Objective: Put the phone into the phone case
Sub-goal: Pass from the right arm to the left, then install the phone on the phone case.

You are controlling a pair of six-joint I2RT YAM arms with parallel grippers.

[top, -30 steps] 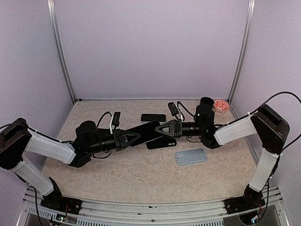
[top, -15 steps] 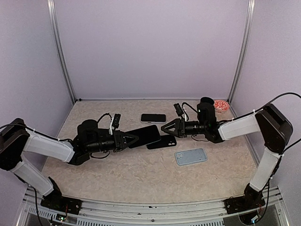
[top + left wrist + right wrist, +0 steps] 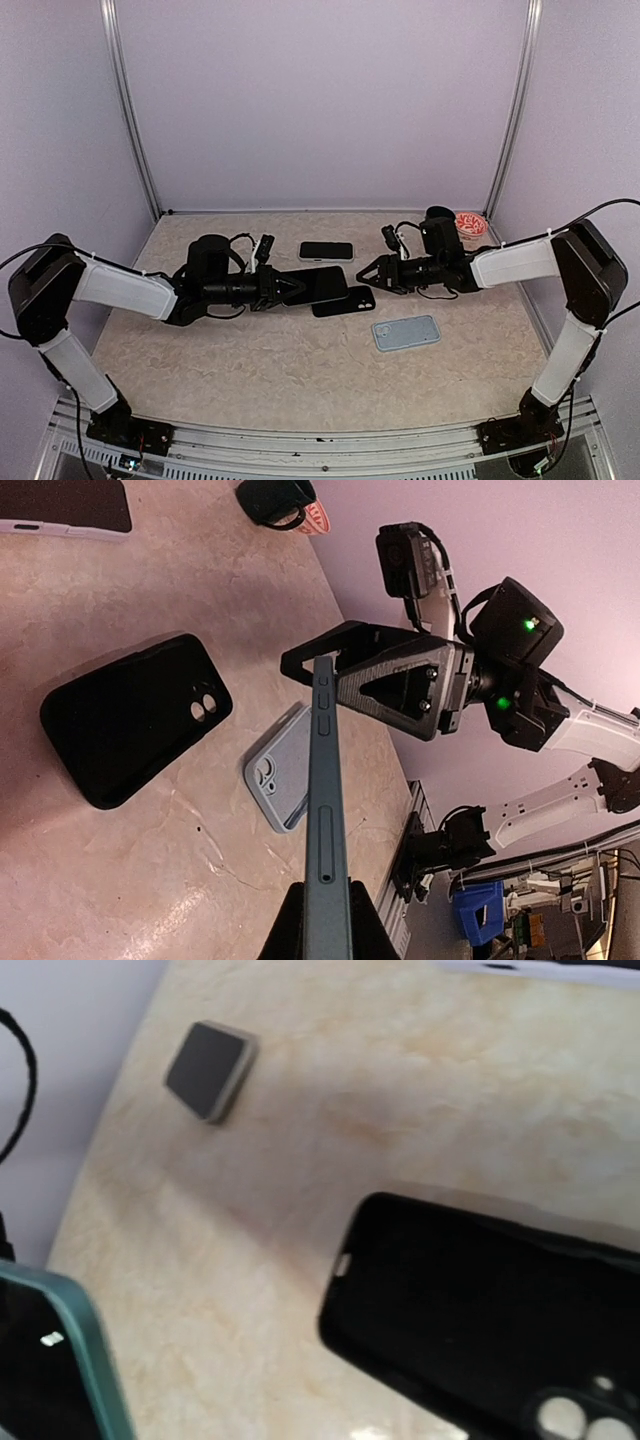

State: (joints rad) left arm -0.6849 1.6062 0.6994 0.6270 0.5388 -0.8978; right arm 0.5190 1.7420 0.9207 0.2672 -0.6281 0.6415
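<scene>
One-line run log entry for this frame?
left gripper: shut on phone, lifted | right gripper: open, clear of phone | black case: empty, flat on table | insertion: not yet done

From above, the phone is covering part of the black case. On the left wrist view its lower end is vanishing into the left gripper at the bottom edge. It's also slicing across the blue case and the right gripper, so those jaws aren't reading. A second phone and a mug are getting clipped up top. The right wrist view is coming through blurry: a small dark square isn't identifiable, and the black case is running off the right and bottom edges.
</scene>
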